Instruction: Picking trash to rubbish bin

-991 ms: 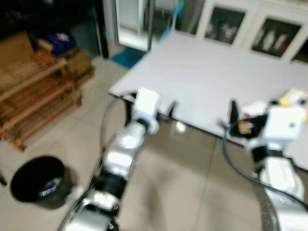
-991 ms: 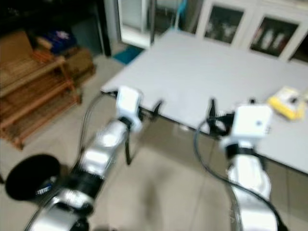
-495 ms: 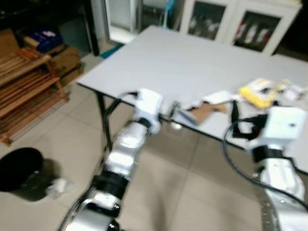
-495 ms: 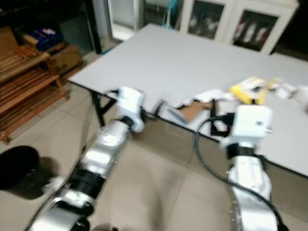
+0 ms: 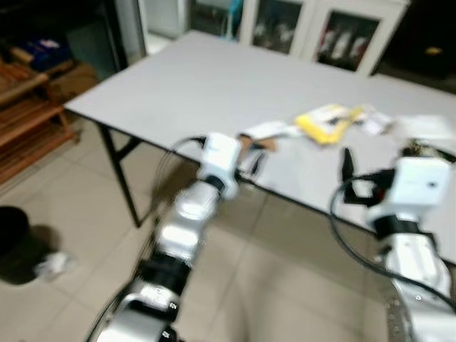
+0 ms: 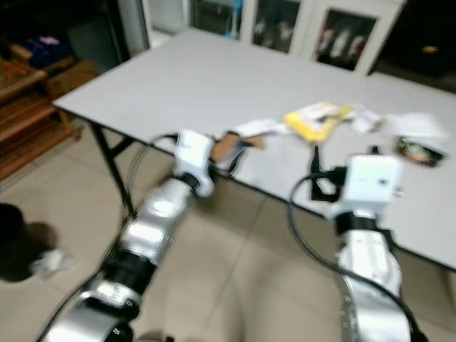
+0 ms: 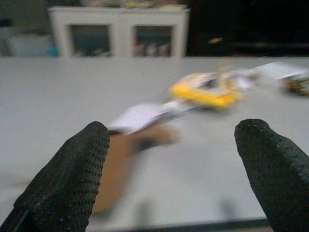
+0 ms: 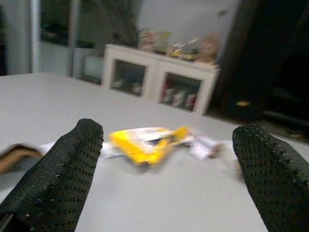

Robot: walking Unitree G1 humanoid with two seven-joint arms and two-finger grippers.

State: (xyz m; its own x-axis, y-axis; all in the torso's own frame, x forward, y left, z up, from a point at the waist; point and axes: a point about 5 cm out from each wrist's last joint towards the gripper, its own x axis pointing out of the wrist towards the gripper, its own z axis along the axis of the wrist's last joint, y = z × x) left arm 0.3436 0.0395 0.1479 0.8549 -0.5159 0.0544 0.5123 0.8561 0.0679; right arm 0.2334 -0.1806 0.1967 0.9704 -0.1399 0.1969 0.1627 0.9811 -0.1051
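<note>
Trash lies scattered on the grey table point(image 5: 214, 85), none of it gripped. Left gripper point(image 7: 174, 169): fingers point(image 7: 67, 179) spread wide, nothing between them, hovering at the table's near edge, pointed at a brown cardboard scrap point(image 7: 120, 159) w/ a white paper scrap point(image 7: 137, 116) just beyond it. The fingertips don't touch the edge; views are blurred. Right gripper point(image 8: 169, 179): fingers point(image 8: 55, 179) also wide apart, empty, held above the near edge further right, aimed at a yellow wrapper point(image 8: 145, 140). Small white paper bits point(image 8: 205, 145) sit just right of that wrapper.

In the head views the wrapper point(image 5: 324, 121) lies mid-table between the two arms, cardboard scrap point(image 6: 224, 146) just beside the left wrist. Dark packet point(image 6: 413, 151) near the table's right side, pale sheet point(image 6: 420, 125) just beyond it. Far side: white cabinet w/ glass doors point(image 5: 313, 32). Far left: wooden rack point(image 5: 25, 121). On the tiled floor, near left: black rubbish bin point(image 5: 11, 231), well apart from the table, w/ a crumpled white scrap point(image 5: 53, 263) just beside it.
</note>
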